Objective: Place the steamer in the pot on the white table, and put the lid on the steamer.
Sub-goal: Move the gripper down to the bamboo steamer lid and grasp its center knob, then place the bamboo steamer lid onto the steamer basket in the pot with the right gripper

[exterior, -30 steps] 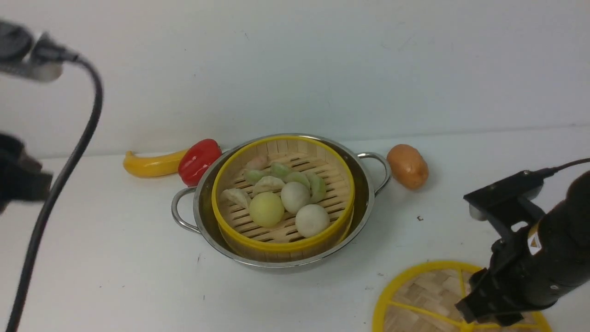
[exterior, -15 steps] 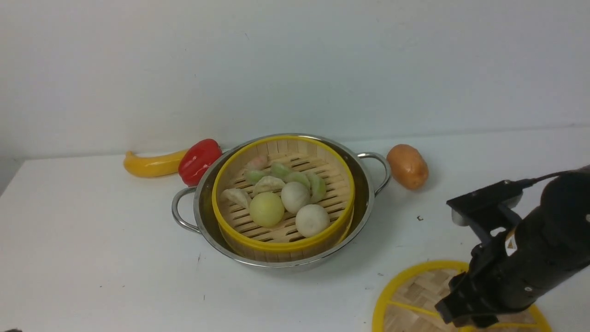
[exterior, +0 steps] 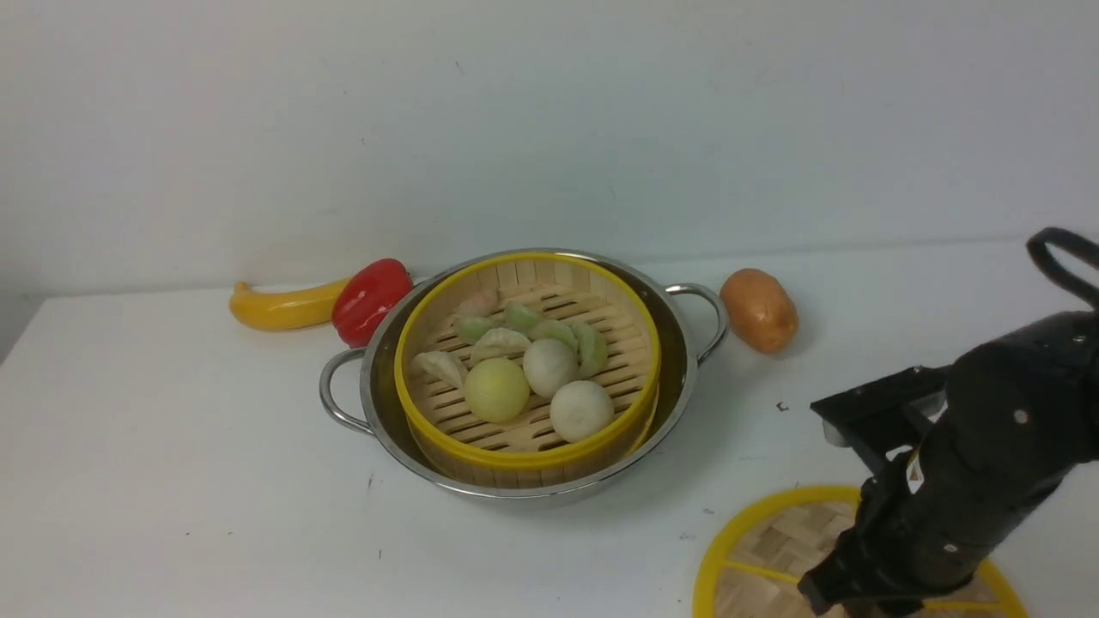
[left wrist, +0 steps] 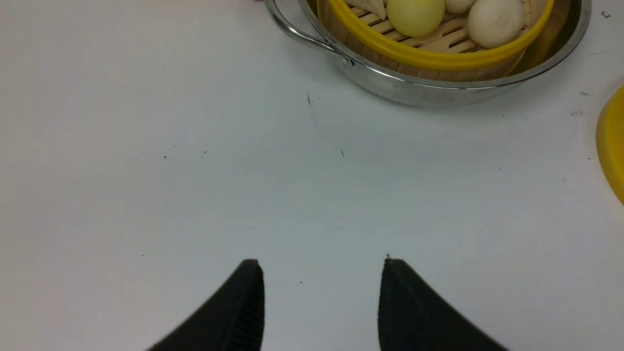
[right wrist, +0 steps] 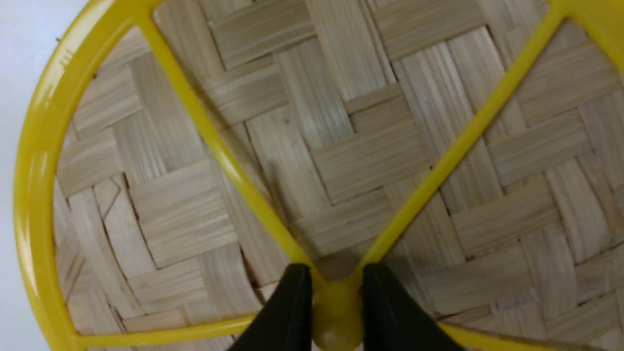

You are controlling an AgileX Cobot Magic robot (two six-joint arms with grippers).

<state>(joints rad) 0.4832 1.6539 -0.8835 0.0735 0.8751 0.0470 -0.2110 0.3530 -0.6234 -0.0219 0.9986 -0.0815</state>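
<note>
the steamer, holding buns and dumplings, sits inside the pot mid-bench. the lid lies flat on the bench at about four o'clock from the pot, apart from it. the right fingers pinch its centre knob; the left fingers stand wide apart over the bench.

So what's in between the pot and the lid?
Just bare white table with tiny dark specks lies between the pot and the lid. The front and left wrist views show it.
</note>
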